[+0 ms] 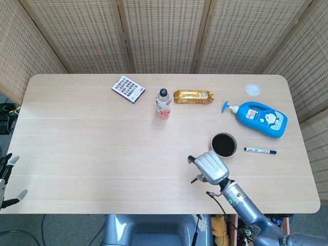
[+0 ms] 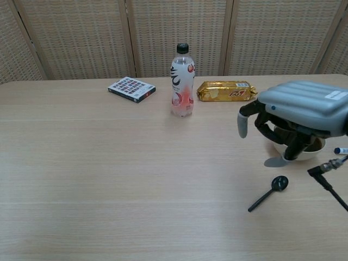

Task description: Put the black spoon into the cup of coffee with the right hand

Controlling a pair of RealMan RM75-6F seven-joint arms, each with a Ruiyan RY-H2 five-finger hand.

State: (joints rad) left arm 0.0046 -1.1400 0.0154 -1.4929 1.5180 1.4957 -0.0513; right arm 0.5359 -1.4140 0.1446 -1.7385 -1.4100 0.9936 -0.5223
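Black spoon (image 2: 268, 192) lies flat on the table (image 2: 109, 163), just in front of the cup of coffee (image 1: 224, 144); long axis diagonal, bowl toward the cup, handle toward the table's near edge. Right hand (image 2: 293, 122) hovers above the spoon, fingers curled apart, holding nothing. Left hand (image 1: 6, 177) spread, off the table's left edge.

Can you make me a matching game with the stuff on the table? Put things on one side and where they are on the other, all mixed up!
Things:
1. black spoon
2. cup of coffee
3. drink bottle
4. blue pump bottle

Places or states:
A. standing upright beside the gold snack pack
B. lying on its side near the table's right edge
C. lying flat on the table, under the right hand
D. next to a marker pen

Pairs: 1-C, 2-D, 3-A, 4-B
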